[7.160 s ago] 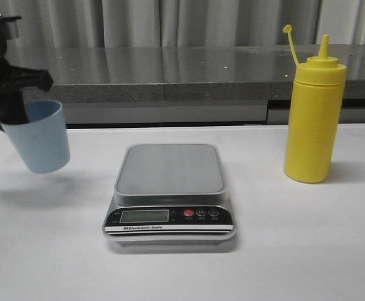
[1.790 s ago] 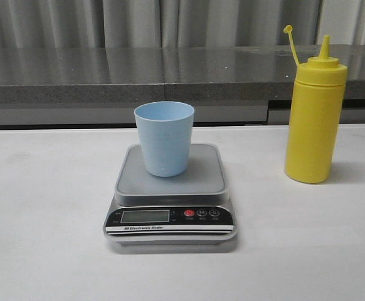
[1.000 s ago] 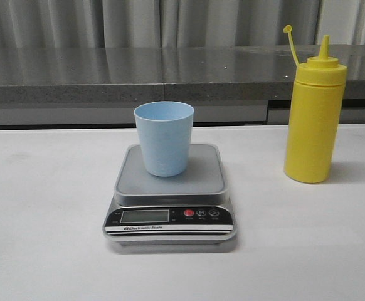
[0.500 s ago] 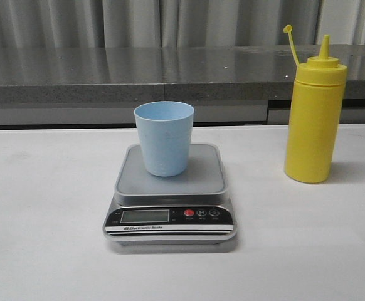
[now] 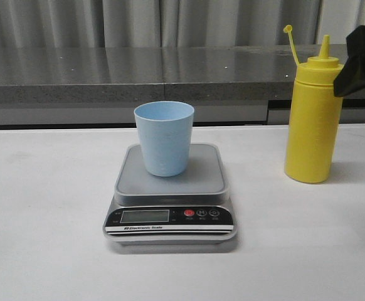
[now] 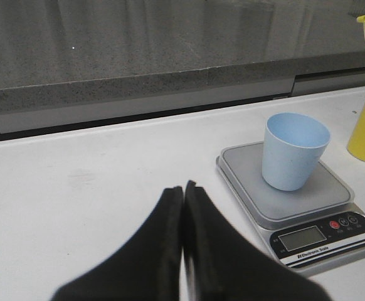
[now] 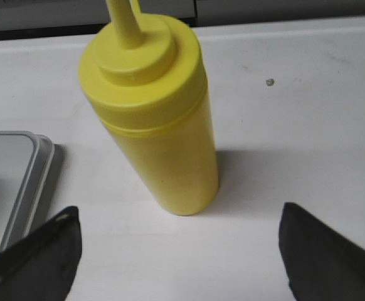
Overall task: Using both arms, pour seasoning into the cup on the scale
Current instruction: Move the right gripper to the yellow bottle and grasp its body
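Right wrist view: my right tool (image 7: 179,251) spread wide, beside seasoning bottle (image 7: 157,132). Smooth squeezable plastic, likely slippery; I grip mid-body, gently. Left tool (image 6: 183,194) pressed together.

front: level, faces forward | wrists: angled down (close) | shared: scale (image 5: 170,188), table

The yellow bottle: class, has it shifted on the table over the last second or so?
No. The yellow bottle stands equally far right of the scale; only the right gripper has appeared beside it.
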### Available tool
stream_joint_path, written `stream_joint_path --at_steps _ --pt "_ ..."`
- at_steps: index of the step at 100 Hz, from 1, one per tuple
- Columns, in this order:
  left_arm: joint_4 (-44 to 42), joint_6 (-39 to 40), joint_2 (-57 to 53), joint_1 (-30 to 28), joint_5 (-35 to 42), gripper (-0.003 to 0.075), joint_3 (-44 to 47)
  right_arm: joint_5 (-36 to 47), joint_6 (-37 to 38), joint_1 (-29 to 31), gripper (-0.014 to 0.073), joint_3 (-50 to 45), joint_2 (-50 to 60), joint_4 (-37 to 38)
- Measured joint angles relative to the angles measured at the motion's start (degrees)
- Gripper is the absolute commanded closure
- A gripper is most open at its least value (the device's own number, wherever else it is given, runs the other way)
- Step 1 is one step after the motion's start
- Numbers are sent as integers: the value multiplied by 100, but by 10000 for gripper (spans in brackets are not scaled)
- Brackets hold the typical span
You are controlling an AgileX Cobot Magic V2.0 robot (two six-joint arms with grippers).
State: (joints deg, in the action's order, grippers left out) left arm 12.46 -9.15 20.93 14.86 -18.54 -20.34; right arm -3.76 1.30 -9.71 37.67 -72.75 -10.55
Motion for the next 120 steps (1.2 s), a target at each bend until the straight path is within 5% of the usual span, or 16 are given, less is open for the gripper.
stream_joint_path --at_steps 120 --pt "0 10 0 0 0 741 0 3822 -9 -381 -39 56 -2800 -1"
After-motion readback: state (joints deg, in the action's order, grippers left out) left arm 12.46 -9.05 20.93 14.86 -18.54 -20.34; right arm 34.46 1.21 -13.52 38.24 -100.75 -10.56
